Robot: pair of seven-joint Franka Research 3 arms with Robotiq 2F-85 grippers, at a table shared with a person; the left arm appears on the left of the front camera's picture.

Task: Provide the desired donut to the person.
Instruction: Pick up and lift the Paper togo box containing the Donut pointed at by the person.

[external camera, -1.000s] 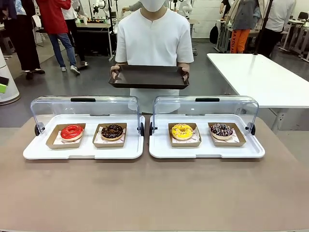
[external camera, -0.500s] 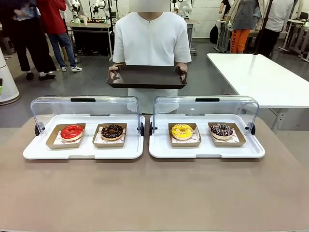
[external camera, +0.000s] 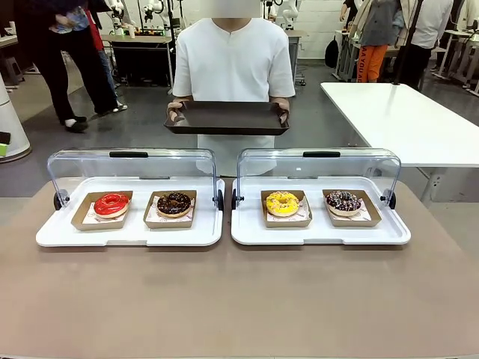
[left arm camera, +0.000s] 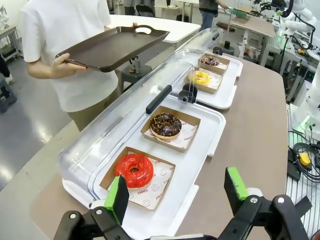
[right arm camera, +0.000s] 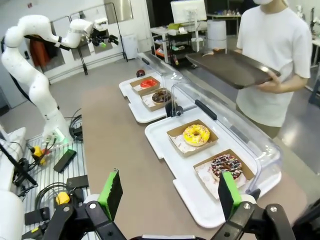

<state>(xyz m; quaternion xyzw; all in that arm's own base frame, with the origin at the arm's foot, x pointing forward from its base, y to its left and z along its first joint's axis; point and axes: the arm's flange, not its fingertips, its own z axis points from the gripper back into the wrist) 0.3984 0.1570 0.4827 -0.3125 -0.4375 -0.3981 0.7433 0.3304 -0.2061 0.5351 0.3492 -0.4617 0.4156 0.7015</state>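
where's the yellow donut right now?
Front view: the yellow donut sits in the left slot of the right white tray, right of the table's middle, with the sprinkled chocolate donut beside it on the right.

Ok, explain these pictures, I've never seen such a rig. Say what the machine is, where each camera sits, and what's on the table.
A two-armed robot shares a table with a person. The front view looks across it from the robot's side. The other two come from wrist cameras: the left gripper and the right gripper, two green-padded fingers each, rise from the bottom edge, open and holding nothing. On the table sit a left white tray with a red donut and a chocolate donut, and a right white tray with a yellow donut and a sprinkled donut, each in a cardboard box, clear lids tipped back. The person holds an empty dark tray.
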